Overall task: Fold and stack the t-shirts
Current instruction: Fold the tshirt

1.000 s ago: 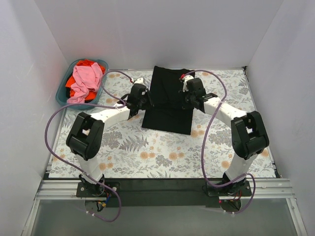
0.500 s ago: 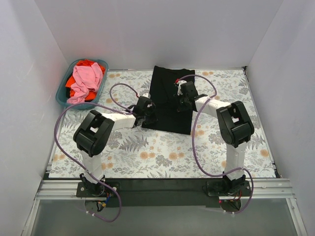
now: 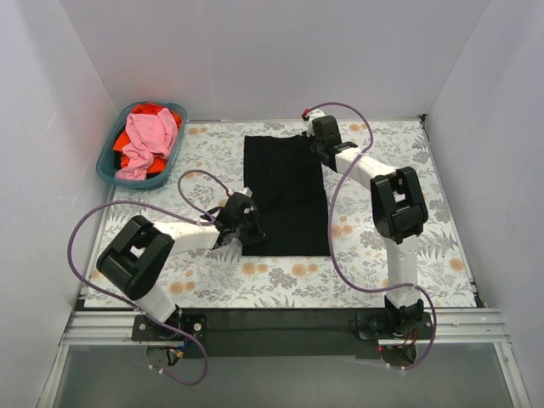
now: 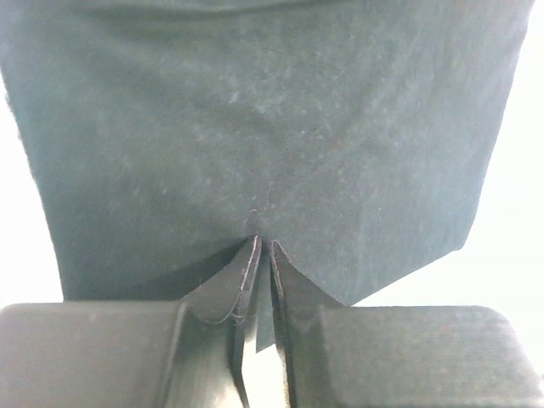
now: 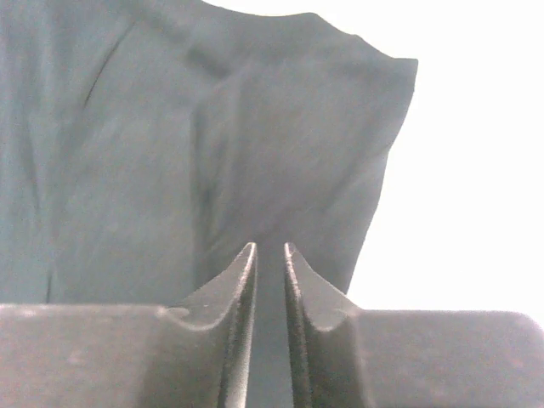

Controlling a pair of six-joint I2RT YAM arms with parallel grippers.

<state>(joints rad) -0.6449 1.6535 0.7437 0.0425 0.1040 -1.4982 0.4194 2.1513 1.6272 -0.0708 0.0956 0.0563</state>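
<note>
The large black t-shirt [image 3: 285, 195] lies flat as a long rectangle in the middle of the floral table. My left gripper [image 3: 252, 228] is at its near left edge. In the left wrist view the jaws [image 4: 263, 243] are slightly open, with the black cloth [image 4: 255, 127] beyond their tips. My right gripper [image 3: 317, 146] is at the shirt's far right corner. In the right wrist view its jaws [image 5: 269, 247] stand close together with black cloth [image 5: 170, 153] beyond their tips. The pink t-shirt [image 3: 146, 136] and the orange-red t-shirt [image 3: 150, 109] lie bunched in the basket.
A teal plastic basket [image 3: 108, 161] stands at the far left corner of the table. White walls close in the left, back and right sides. Purple cables loop from both arms over the table.
The left gripper has pulled the shirt's near edge toward the front while the right gripper moved to the back. The black shirt is now longer and stretched flat.
</note>
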